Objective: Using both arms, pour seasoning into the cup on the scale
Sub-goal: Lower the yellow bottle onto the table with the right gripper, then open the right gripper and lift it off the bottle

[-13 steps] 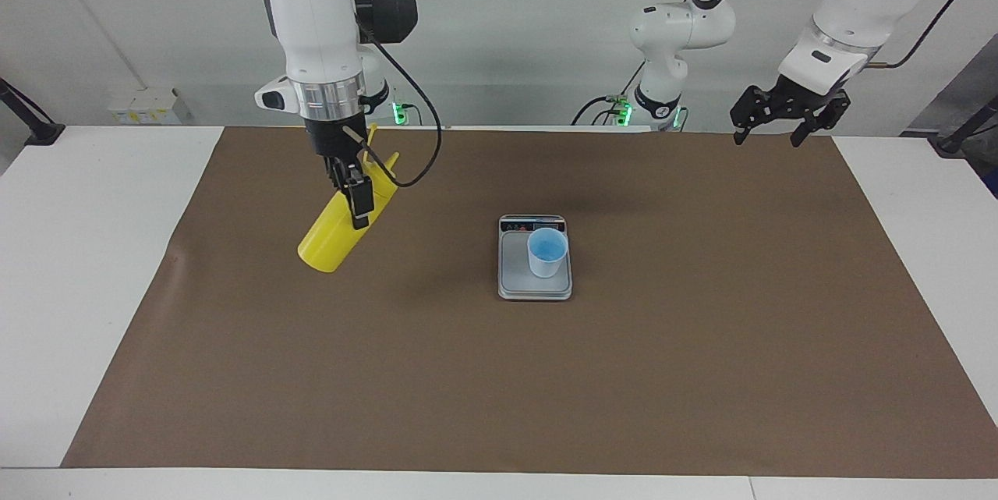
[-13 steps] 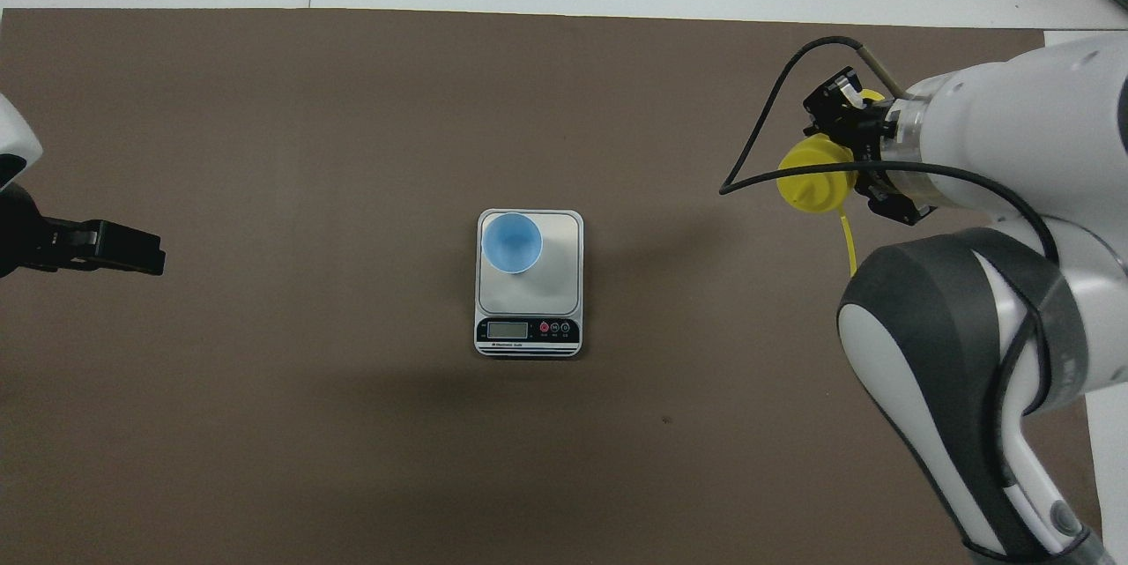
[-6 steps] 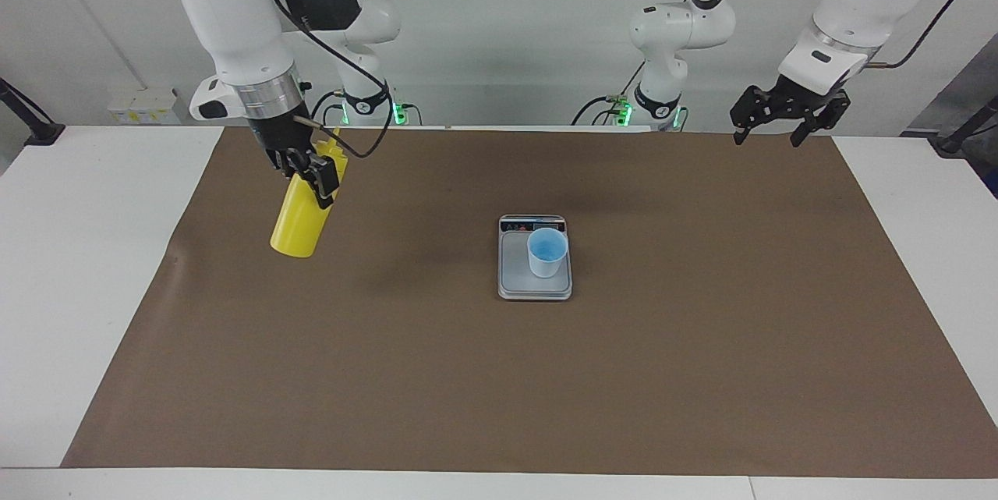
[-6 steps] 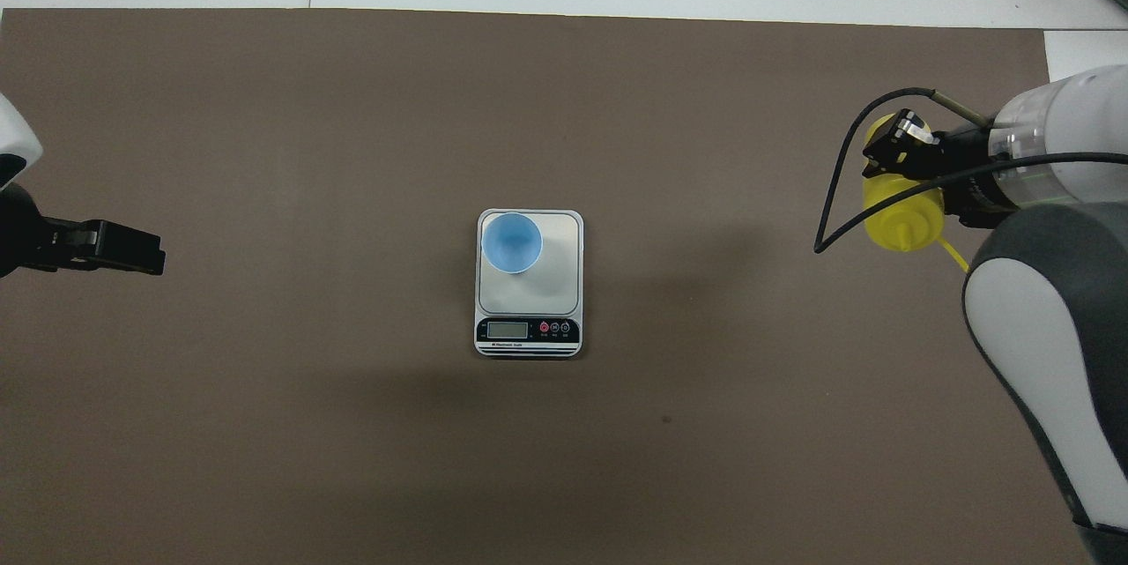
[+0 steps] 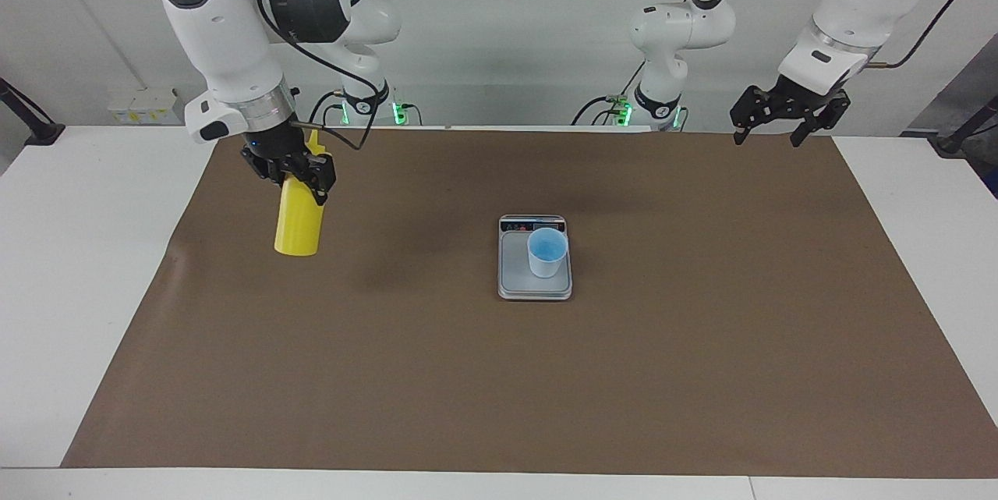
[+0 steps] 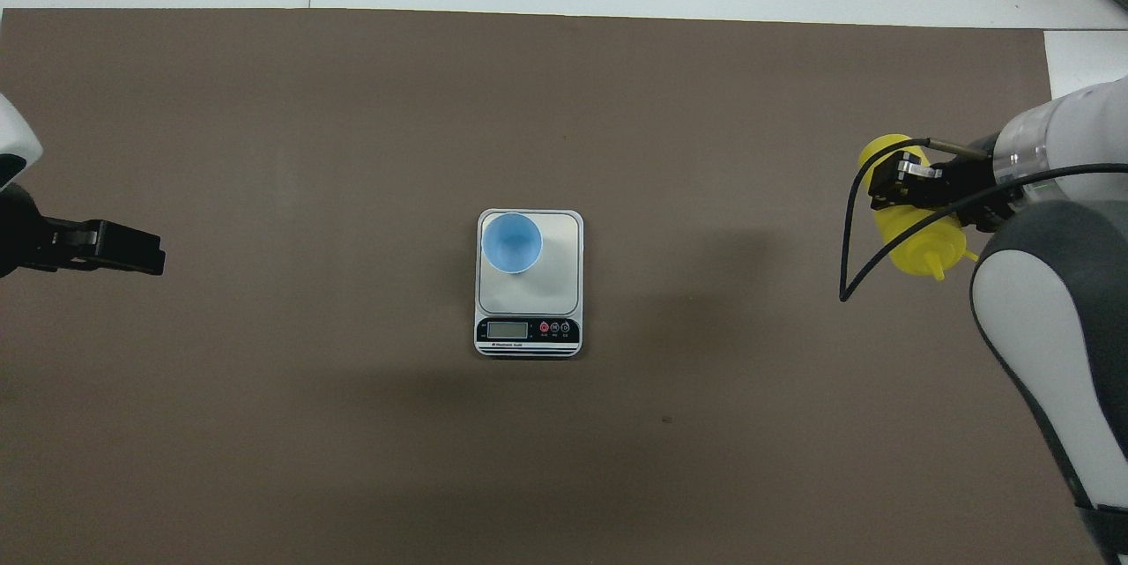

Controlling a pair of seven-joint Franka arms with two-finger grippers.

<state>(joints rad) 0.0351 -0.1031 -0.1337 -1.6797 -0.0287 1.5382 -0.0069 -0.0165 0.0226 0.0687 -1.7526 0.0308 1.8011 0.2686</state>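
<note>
Facing view, left of frame: your right gripper [image 5: 300, 172] clamps the seasoning bottle [image 5: 299, 221] upright; at centre the cup [image 5: 546, 252] sits on the scale [image 5: 514, 274] — contents unclear; upper right, your left gripper [image 5: 768, 125] waits, spread wide.

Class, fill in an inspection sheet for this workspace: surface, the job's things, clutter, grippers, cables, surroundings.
Surface: brown mat on a white table.
Job's things: blue cup upright on the scale at mid-mat; yellow bottle roughly upright, toward the right arm's end.
Clutter: nothing seen.
Grippers: right gripper shut on the yellow bottle near its top; left gripper open, holding nothing, waiting over the left arm's end.
Cables: black cable loops beside the right gripper.
Surroundings: pale wall, green lights at the arm bases.
</note>
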